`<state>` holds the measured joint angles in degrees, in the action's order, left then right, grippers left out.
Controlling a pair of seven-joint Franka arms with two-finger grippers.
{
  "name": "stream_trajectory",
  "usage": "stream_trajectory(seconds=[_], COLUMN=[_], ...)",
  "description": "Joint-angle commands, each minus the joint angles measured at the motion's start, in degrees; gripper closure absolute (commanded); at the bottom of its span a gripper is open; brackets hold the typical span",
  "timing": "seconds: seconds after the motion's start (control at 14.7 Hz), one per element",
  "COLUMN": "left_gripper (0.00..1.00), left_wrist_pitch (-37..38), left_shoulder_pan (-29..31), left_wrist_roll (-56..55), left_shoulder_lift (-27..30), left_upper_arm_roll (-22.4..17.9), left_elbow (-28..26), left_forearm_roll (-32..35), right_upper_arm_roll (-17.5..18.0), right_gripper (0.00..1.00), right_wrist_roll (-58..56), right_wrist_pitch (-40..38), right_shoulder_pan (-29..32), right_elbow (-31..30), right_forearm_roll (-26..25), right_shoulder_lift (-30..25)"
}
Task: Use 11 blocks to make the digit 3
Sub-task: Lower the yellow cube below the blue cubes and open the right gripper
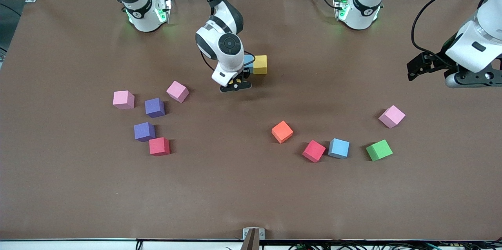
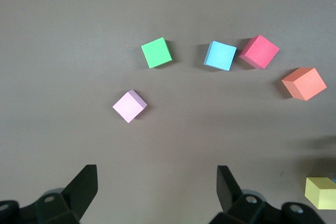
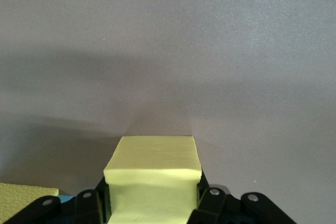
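a brown matte table cover point(image 1: 251, 187) spans the whole work surface, faintly creased, with grey floor and a strip of metal framing showing past its edge near the robots' bases, and a small metal bracket point(image 1: 253, 234) at the edge nearest the front camera. counting what shows on it: three pink cubes, two purple, two red, one orange, one green, two yellow, and two light blue, one of them only a sliver. toward the right arm's end lie a pink cube point(image 1: 123, 99), a second pink cube point(image 1: 177, 91), a purple block point(image 1: 154, 107), another purple block point(image 1: 144, 131) and a red block point(image 1: 159, 146) just beside it. toward the left arm's end lie the orange block point(image 1: 282, 131), a red block point(image 1: 314, 151) touching or nearly touching a light blue block point(image 1: 339, 148), the green block point(image 1: 379, 150) and the third pink cube point(image 1: 391, 116). near the middle, closer to the bases, a yellow block point(image 1: 260, 64) rests beside a light blue block point(image 1: 248, 60) half hidden by the right arm. the right gripper point(image 1: 235, 84) is low over the cover just beside those two, its fingers clamped on a second yellow block point(image 3: 153, 182). the left gripper point(image 2: 155, 187) waits in the air at its own end of the table, fingers spread wide and holding nothing.
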<state>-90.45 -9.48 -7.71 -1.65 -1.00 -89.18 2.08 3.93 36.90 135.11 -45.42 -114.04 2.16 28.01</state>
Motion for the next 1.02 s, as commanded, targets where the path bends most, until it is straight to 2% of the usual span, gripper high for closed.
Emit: stream_trajectory(seconds=[0.0,0.41,0.48,0.61,0.95], left_gripper=[0.00,0.00,0.00,0.00,0.00], left_wrist_pitch=[-0.1,-0.2,-0.2,-0.2,-0.2], left_shoulder_pan=[-0.1,0.0,0.0,0.0,0.0], left_wrist_roll=[0.0,-0.1,-0.1,-0.1,-0.1], left_shoulder_lift=[-0.5,-0.5,-0.5,-0.5,-0.5], left_upper_arm_roll=[-0.1,-0.1,-0.1,-0.1,-0.1], left_elbow=[1.0,1.0,1.0,1.0,1.0], left_forearm_roll=[-0.8,-0.8,-0.8,-0.8,-0.8], right_upper_arm_roll=[-0.2,-0.2,-0.2,-0.2,-0.2], right_gripper=[0.71,0.67,0.56,0.00,0.00], right_wrist_roll=[0.9,0.9,0.9,0.9,0.9], right_wrist_pitch=[0.7,0.3,0.2,0.2,-0.1], right_shoulder_pan=[-0.7,-0.8,-0.8,-0.8,-0.7], right_elbow=[-3.0,-3.0,-2.9,-2.9,-1.5], right_forearm_roll=[0.7,0.7,0.7,0.7,0.7], right_shoulder_lift=[-1.8,-1.8,-1.8,-1.7,-2.3])
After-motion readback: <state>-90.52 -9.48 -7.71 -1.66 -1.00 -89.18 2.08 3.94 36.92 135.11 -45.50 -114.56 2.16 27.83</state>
